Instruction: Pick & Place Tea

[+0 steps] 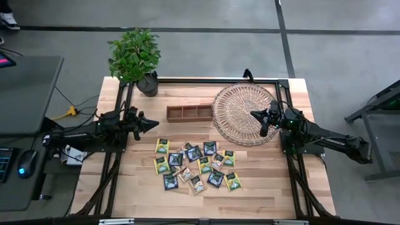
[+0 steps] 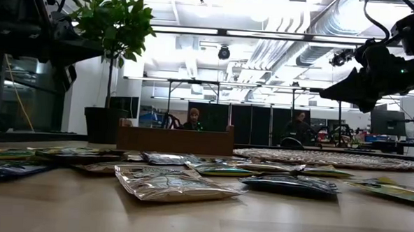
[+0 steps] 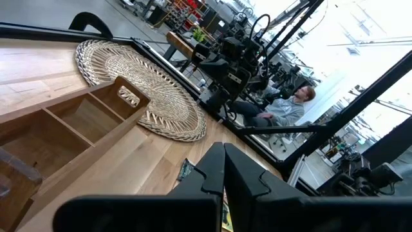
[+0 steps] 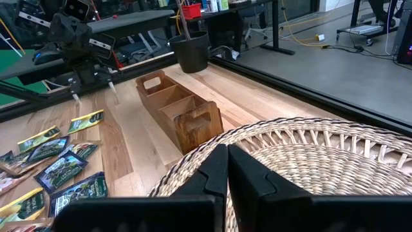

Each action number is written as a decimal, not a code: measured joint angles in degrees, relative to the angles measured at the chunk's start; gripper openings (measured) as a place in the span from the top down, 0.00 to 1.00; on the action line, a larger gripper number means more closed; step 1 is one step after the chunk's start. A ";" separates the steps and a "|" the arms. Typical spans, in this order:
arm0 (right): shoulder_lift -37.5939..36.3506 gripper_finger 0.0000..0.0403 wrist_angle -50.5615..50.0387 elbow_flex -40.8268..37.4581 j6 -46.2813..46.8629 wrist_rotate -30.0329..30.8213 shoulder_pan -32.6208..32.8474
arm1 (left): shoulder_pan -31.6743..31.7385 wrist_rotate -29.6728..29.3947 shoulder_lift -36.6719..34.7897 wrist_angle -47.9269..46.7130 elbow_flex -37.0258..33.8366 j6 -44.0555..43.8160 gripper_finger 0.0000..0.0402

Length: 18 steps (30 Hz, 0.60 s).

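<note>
Loosely scattered, the tea sachets (image 1: 194,164) lie flat on the wooden table (image 1: 262,187) toward its front middle — small glossy squares in yellow-green, dark navy and beige, some overlapping. Behind them the narrow wooden box (image 1: 189,112) shows three empty compartments; beside it the round wicker tray (image 1: 240,112) holds nothing. Left gripper (image 1: 155,123) hovers left of the box, fingers pressed together; right gripper (image 1: 255,114) hangs over the tray, fingers likewise together — neither pinching anything. Sachet print is too small to read
</note>
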 joint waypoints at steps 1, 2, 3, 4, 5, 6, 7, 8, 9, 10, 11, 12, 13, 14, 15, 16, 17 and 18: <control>0.00 0.98 0.00 0.00 0.02 0.00 -0.01 | 0.00 0.00 0.00 0.02 0.00 0.00 1.00; -0.01 0.98 0.00 -0.01 0.00 0.00 0.00 | 0.00 -0.01 0.00 0.01 0.00 0.00 1.00; 0.00 0.98 0.00 -0.02 0.02 0.00 -0.01 | 0.00 0.01 0.01 0.00 0.00 0.00 1.00; -0.01 0.98 0.00 0.00 0.02 0.00 -0.01 | 0.00 0.01 0.02 0.01 0.00 0.00 1.00; -0.01 0.98 0.00 -0.01 0.00 0.00 0.00 | 0.00 -0.01 0.00 0.01 0.00 0.00 1.00; 0.00 0.99 0.00 -0.02 0.02 0.00 0.01 | 0.00 0.01 0.01 0.00 0.00 0.00 1.00; 0.00 0.99 0.00 -0.02 0.02 0.00 0.01 | 0.00 0.01 0.00 0.02 0.00 0.00 1.00; 0.00 0.99 0.00 -0.02 0.01 0.00 0.00 | 0.00 -0.08 0.02 0.00 0.00 0.00 1.00; 0.00 0.99 0.00 0.00 0.02 0.00 0.01 | 0.00 -0.27 0.00 0.02 0.00 0.00 1.00; -0.01 0.99 0.00 0.00 0.00 0.00 -0.01 | 0.00 -0.63 0.01 0.02 0.00 0.00 1.00; -0.01 0.98 0.00 0.00 0.00 0.00 0.01 | 0.00 -0.81 0.02 0.04 0.00 0.00 1.00; -0.01 0.98 0.00 -0.01 0.00 0.00 0.00 | 0.00 -0.82 0.01 0.04 0.00 0.00 1.00; 0.00 0.98 0.00 -0.02 0.01 0.00 0.00 | 0.00 -0.81 0.00 0.04 0.00 0.00 1.00; 0.00 0.98 0.00 -0.02 0.02 0.00 -0.01 | 0.00 -0.80 0.02 0.06 0.00 0.00 1.00; 0.00 0.98 0.00 -0.02 0.02 0.00 0.01 | 0.00 -0.80 0.01 0.06 0.00 0.00 1.00; -0.02 0.98 0.00 0.00 0.02 0.00 0.01 | 0.00 -0.78 0.00 0.06 0.00 0.00 1.00; -0.02 0.98 0.00 -0.02 0.00 0.00 -0.01 | 0.00 -0.72 0.01 0.06 0.00 -0.01 1.00; 0.00 0.98 0.00 0.00 0.02 0.00 0.01 | 0.00 -0.33 0.00 0.06 0.00 -0.01 1.00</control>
